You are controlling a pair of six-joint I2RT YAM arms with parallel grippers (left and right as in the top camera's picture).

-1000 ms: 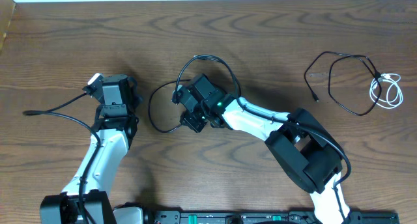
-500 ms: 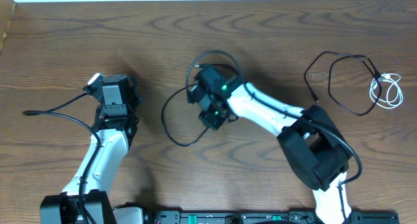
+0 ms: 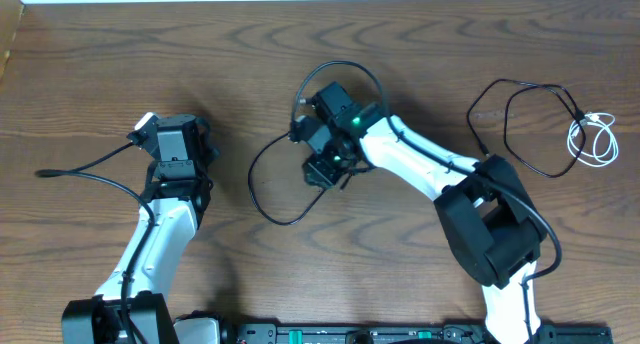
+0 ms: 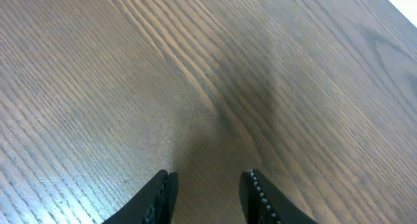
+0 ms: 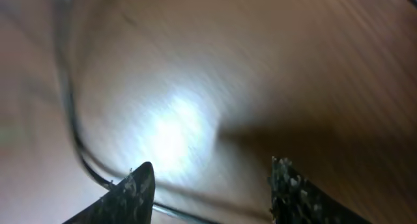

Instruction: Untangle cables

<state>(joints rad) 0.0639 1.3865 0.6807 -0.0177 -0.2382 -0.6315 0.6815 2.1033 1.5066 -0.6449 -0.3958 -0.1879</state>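
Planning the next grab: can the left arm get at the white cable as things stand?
Probably not. The white cable lies far right, beside a black cable; the left claw sits far left, and the right arm stretches across between them.

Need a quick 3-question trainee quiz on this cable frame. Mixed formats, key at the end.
1. True or false: the left gripper is clamped on something.
2. The short white coiled cable lies: A) at far right, beside a thin black cable; B) beside the left gripper; C) centre-frame.
3. Which gripper is nearer the looped thin black cable lying centre-frame?

Key: 1 false, its jaws stand apart with nothing between them. 2 A. 3 the right gripper.
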